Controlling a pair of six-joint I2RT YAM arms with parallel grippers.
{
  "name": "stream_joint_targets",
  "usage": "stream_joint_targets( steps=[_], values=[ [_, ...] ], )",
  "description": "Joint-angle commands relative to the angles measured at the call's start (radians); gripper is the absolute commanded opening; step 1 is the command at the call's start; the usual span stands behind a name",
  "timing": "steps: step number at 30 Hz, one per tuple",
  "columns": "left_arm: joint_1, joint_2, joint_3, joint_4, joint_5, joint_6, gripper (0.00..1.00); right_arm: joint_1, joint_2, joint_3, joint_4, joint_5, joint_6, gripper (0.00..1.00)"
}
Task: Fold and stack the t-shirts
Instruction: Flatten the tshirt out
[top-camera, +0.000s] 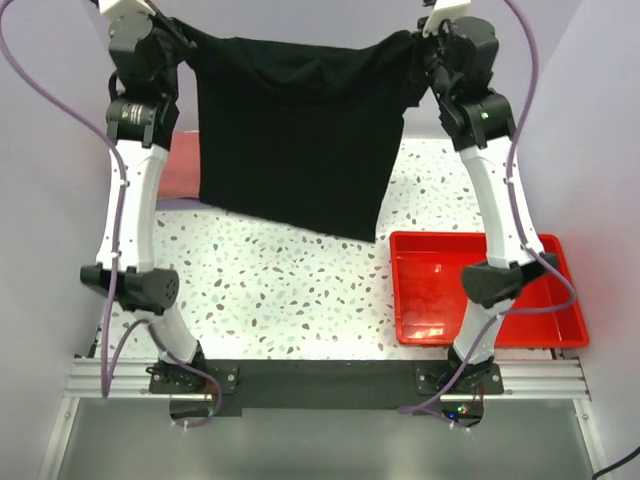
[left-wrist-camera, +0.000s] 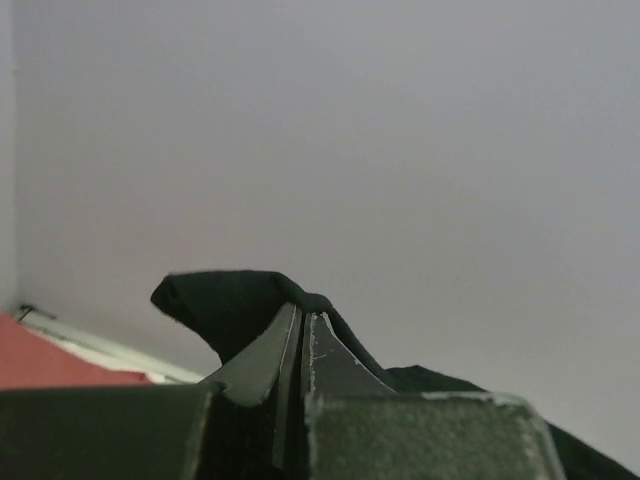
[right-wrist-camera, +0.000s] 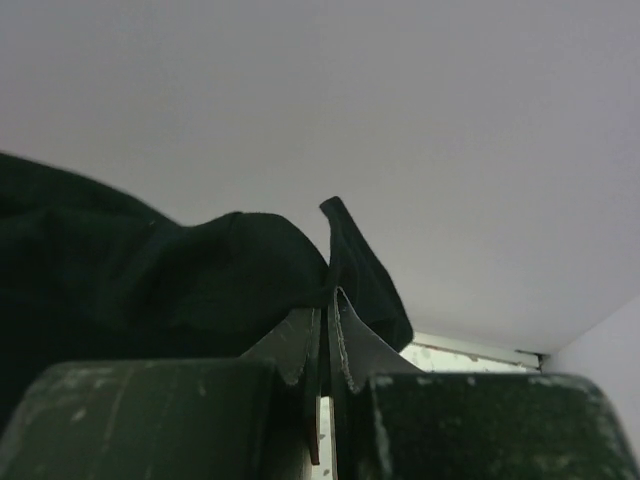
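I have the black t-shirt (top-camera: 295, 140) hanging spread above the tabletop (top-camera: 280, 290), each top corner pinched: left pincer (left-wrist-camera: 302, 320) clamped tight on one, right pincer (right-wrist-camera: 328, 302) on the other; a red tray (top-camera: 430, 290) sits near the right arm's base

black t-shirt (top-camera: 300, 130) | hanging spread, top corners held up | salmon-red t-shirt (top-camera: 183, 165) | lying far left

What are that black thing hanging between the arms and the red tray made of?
Black t-shirt: soft matte cloth, probably a cotton knit; it sags and bunches where it is pinched. Red tray: looks like glossy moulded plastic; light glints off its smooth floor.
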Motion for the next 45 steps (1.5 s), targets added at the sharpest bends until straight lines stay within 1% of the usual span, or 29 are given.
stream_joint_targets(
  steps=[1,5,7,8,9,10,11,12,14,17,18,21,23,25,26,27,28,29,30,31,32,33,34,35,36,39,40,42,45],
  values=[
    [0.006,-0.221,-0.124,0.206,0.143,-0.036,0.00,0.005,-0.216,-0.059,0.210,-0.071,-0.060,0.00],
    [0.006,-0.338,-0.223,0.131,0.088,0.019,0.00,0.007,-0.280,-0.096,0.102,-0.133,-0.048,0.00],
    [0.007,-0.393,-0.347,0.094,0.037,0.048,0.00,0.007,-0.329,-0.212,0.033,-0.201,-0.003,0.00],
    [0.009,-0.413,-0.398,0.083,0.013,0.056,0.00,0.005,-0.401,-0.282,0.029,-0.226,0.014,0.00],
    [0.009,-0.433,-0.452,0.074,-0.010,0.065,0.00,0.007,-0.438,-0.438,0.028,-0.231,0.037,0.00],
    [0.009,-0.476,-0.568,0.049,-0.077,0.073,0.00,0.007,-0.473,-0.520,0.035,-0.310,0.099,0.00],
    [0.010,-0.497,-0.628,0.029,-0.105,0.065,0.00,0.009,-0.510,-0.598,0.037,-0.353,0.112,0.00],
    [0.010,-0.519,-0.753,0.012,-0.136,0.058,0.00,0.010,-0.564,-0.743,0.032,-0.405,0.162,0.00],
    [0.018,-0.570,-0.877,0.006,-0.156,0.053,0.00,0.027,-0.616,-0.925,-0.007,-0.464,0.248,0.00],
    [0.049,-0.545,-1.018,-0.122,-0.185,-0.016,0.00,0.161,-0.641,-1.111,-0.064,-0.449,0.284,0.00],
    [0.059,-0.532,-1.074,-0.155,-0.205,-0.042,0.00,0.273,-0.644,-1.149,-0.076,-0.452,0.294,0.00],
    [0.162,-0.460,-1.141,-0.268,-0.261,-0.125,0.00,0.463,-0.618,-1.261,-0.119,-0.476,0.346,0.00],
    [0.197,-0.403,-1.143,-0.363,-0.305,-0.212,0.00,0.518,-0.607,-1.346,-0.117,-0.507,0.417,0.00],
    [0.257,-0.361,-1.156,-0.390,-0.279,-0.249,0.13,0.605,-0.577,-1.389,-0.087,-0.527,0.474,0.00],
    [0.272,-0.354,-1.167,-0.379,-0.270,-0.251,0.16,0.639,-0.561,-1.416,-0.078,-0.535,0.486,0.02],
    [0.301,-0.349,-1.184,-0.367,-0.252,-0.251,0.20,0.716,-0.537,-1.424,-0.061,-0.554,0.492,0.07],
    [0.312,-0.341,-1.185,-0.367,-0.245,-0.263,0.34,0.758,-0.494,-1.429,-0.049,-0.570,0.492,0.10],
    [0.326,-0.338,-1.185,-0.365,-0.238,-0.268,0.43,0.832,-0.463,-1.427,-0.040,-0.582,0.492,0.15],
    [0.346,-0.338,-1.172,-0.361,-0.209,-0.266,0.53,0.861,-0.442,-1.418,-0.031,-0.591,0.489,0.23],
    [0.352,-0.346,-1.163,-0.361,-0.199,-0.263,0.70,0.883,-0.420,-1.409,-0.023,-0.605,0.479,0.26],
    [0.355,-0.352,-1.156,-0.358,-0.190,-0.260,0.79,0.907,-0.385,-1.382,-0.023,-0.604,0.469,0.35],
    [0.355,-0.360,-1.146,-0.351,-0.155,-0.252,0.91,0.907,-0.374,-1.362,-0.037,-0.595,0.460,0.61],
    [0.357,-0.382,-1.143,-0.350,-0.143,-0.249,1.00,0.907,-0.368,-1.348,-0.038,-0.560,0.443,0.71],
    [0.355,-0.395,-1.146,-0.345,-0.132,-0.252,1.00,0.909,-0.363,-1.316,-0.037,-0.541,0.434,0.83],
    [0.355,-0.410,-1.162,-0.332,-0.098,-0.251,1.00,0.907,-0.363,-1.296,-0.047,-0.527,0.423,0.99],
    [0.355,-0.482,-1.216,-0.296,-0.040,-0.245,1.00,0.906,-0.374,-1.228,-0.064,-0.434,0.393,0.99],
    [0.354,-0.517,-1.246,-0.276,0.007,-0.245,1.00,0.903,-0.379,-1.193,-0.070,-0.342,0.387,0.99],
    [0.351,-0.572,-1.283,-0.232,0.110,-0.243,1.00,0.882,-0.385,-1.167,-0.067,-0.283,0.385,0.99],
    [0.302,-0.666,-1.398,-0.143,0.219,-0.238,1.00,0.771,-0.379,-1.136,-0.026,-0.298,0.414,0.99]
  ],
)
